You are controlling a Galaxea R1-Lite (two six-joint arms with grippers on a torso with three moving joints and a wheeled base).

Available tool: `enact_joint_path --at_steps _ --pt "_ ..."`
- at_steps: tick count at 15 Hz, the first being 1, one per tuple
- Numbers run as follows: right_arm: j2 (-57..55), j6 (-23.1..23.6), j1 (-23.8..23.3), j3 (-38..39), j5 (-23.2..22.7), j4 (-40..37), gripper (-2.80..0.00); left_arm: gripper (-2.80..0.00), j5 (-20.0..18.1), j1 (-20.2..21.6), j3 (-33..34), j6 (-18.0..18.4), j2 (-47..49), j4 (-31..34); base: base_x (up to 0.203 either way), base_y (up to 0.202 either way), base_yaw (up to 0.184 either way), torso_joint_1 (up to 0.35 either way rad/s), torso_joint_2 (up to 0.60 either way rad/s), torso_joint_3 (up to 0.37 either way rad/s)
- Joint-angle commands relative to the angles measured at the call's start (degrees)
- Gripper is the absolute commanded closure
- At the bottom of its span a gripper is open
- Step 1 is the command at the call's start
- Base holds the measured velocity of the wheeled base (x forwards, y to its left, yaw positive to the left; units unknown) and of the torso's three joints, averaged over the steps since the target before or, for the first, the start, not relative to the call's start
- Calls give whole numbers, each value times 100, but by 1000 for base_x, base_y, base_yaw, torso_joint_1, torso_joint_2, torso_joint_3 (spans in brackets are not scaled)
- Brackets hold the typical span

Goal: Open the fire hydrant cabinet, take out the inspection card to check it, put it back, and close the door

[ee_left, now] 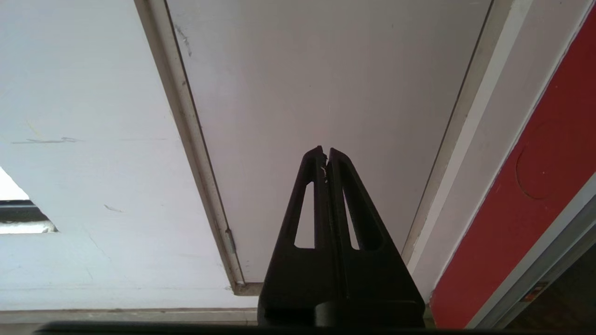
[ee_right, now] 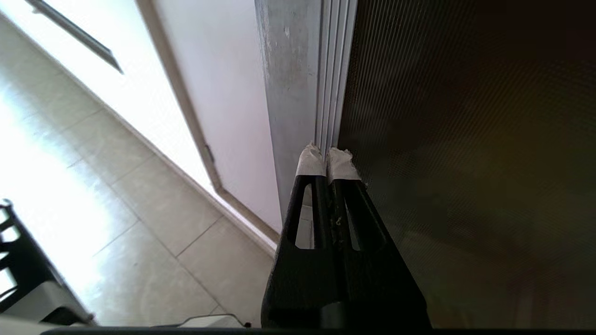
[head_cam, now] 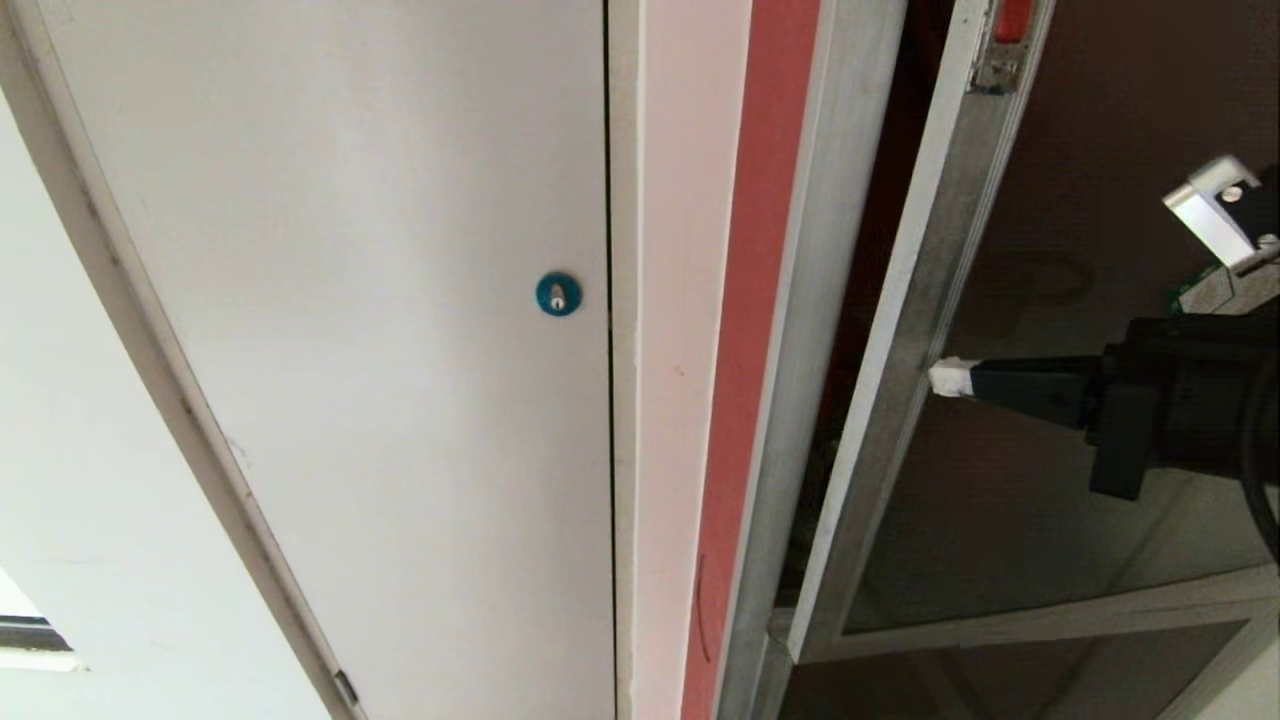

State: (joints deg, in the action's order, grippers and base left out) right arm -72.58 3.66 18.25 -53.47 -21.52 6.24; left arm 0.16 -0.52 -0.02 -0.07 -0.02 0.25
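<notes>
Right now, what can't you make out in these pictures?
- Inspection card: in no view.
- Inside the cabinet: head view shows only a dark gap, blocked by the door.
- Behind the door glass: right wrist view, too dark.
- Left hand: outside the head view.

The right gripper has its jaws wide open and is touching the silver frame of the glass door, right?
Not quite. The right wrist view shows the right gripper with jaws shut, taped tips together, against the silver frame of the glass door.
</notes>
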Motion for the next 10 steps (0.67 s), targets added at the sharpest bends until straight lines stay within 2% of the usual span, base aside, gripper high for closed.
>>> enact_joint_path --at_steps 1,4,7,10 --pt "-250 10 3 3 20 57 0 0 2 0 2 -1 2 1 0 0 0 0 0 0" --pt "-549 12 42 -96 165 102 0 0 2 0 -6 -1 2 1 0 0 0 0 0 0" --pt "-858 19 210 -142 599 573 0 0 2 0 -6 -1 2 1 0 0 0 0 0 0" --pt "-1072 14 267 -152 836 908 0 0 2 0 -6 -1 2 1 0 0 0 0 0 0"
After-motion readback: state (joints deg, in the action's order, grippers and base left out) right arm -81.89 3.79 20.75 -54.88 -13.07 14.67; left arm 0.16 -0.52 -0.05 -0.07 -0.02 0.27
